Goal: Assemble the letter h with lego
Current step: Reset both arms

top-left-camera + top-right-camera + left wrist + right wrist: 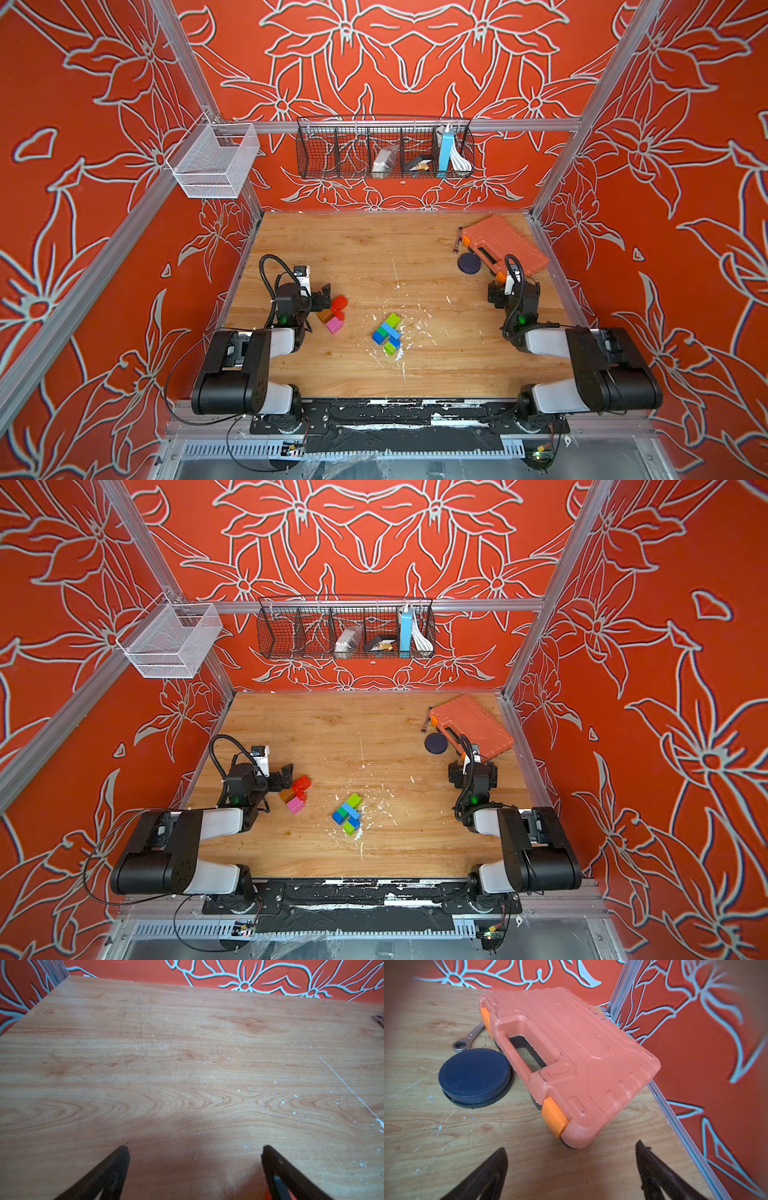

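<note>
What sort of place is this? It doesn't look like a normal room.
Probably a robotics lab test booth. A left arm and right arm are mounted at the edge of a scratched wooden table, enclosed by an aluminium frame with patterned red panels, and lego bricks lie out on it.

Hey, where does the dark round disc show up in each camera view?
Both top views: dark round disc on the table's far right part, beside the orange tool case.
Left wrist: not in it.
Right wrist: disc beside the case's handle, next to the wrench.
Shared landmark: the orange tool case, seen in every view that shows the disc.
</note>
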`<state>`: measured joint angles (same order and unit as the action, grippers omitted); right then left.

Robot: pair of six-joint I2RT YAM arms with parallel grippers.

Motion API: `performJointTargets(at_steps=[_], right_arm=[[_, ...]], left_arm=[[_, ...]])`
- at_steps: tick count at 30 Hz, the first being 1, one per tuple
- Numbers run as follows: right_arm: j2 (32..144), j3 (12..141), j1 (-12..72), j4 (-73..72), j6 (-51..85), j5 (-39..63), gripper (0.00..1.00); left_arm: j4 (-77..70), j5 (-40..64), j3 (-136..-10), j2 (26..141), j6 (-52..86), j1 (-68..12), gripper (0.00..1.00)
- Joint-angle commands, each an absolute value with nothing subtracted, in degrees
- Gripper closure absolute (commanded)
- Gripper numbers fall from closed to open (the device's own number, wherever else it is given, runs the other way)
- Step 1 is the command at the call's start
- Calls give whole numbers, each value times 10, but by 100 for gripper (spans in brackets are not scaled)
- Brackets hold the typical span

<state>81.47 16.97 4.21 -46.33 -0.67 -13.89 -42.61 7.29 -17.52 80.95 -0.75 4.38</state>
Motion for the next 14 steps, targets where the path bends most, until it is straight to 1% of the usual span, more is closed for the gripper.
performJointTargets(at_steps=[1, 14], right_arm=[[811, 182, 41, -465, 8, -140, 2], [808, 180, 41, -465, 7, -139, 2]], left_arm=[[-439, 68, -180, 806, 0, 40, 0], [-439, 69, -181, 805, 0, 40, 0]])
